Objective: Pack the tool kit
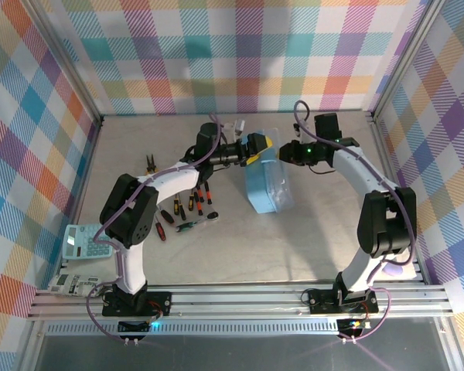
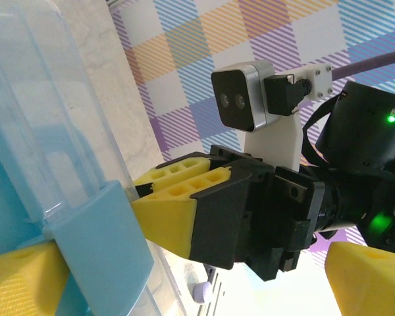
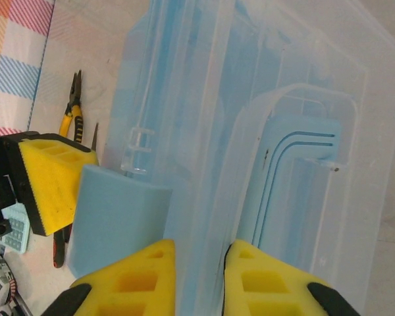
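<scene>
The tool kit's translucent light-blue box [image 1: 267, 185] lies mid-table, its blue handle [image 3: 296, 178] showing through the clear lid. My right gripper [image 3: 199, 263] is shut on the lid's edge at the far end, beside the blue latch [image 3: 118, 220]. My left gripper [image 1: 257, 151] stands wide open at that same end, one yellow finger [image 2: 20, 283] against the latch [image 2: 99, 250] and the right gripper's fingers [image 2: 178, 210] between its jaws. Several screwdrivers [image 1: 178, 209] and a ratchet wrench [image 1: 201, 222] lie left of the box. Pliers [image 1: 149, 163] lie further left.
A light-blue calculator [image 1: 81, 241] and a grey device [image 1: 69, 284] sit at the near left edge. Checked walls close in the table on three sides.
</scene>
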Available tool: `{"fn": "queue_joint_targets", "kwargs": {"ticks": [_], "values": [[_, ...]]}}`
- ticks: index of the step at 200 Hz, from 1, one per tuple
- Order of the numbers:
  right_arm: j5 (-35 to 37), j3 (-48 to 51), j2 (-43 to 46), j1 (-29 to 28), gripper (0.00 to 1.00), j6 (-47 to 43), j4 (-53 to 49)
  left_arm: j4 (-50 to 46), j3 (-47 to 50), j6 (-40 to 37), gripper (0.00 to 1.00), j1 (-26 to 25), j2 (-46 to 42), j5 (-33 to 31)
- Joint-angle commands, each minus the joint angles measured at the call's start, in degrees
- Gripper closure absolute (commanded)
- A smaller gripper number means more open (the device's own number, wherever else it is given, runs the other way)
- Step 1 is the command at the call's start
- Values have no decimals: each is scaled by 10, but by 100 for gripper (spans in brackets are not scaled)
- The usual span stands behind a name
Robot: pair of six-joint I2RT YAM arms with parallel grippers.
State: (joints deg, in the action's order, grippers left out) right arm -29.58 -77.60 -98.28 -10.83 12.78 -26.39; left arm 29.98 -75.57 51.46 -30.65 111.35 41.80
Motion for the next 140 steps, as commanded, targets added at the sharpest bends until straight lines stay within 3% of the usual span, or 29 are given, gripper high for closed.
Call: {"fn": "queue_joint_targets", "kwargs": {"ticks": [1, 58, 140], "values": [[-34, -27, -16, -37, 81, -41, -78, -50, 56, -9, 0, 12, 29, 1], [-17, -85, -31, -84, 81, -34, -109, -24, 86, -15, 0, 28, 45, -6], [36, -139, -41, -85, 76, -60, -169, -15, 103, -21, 0, 42, 55, -20]]}}
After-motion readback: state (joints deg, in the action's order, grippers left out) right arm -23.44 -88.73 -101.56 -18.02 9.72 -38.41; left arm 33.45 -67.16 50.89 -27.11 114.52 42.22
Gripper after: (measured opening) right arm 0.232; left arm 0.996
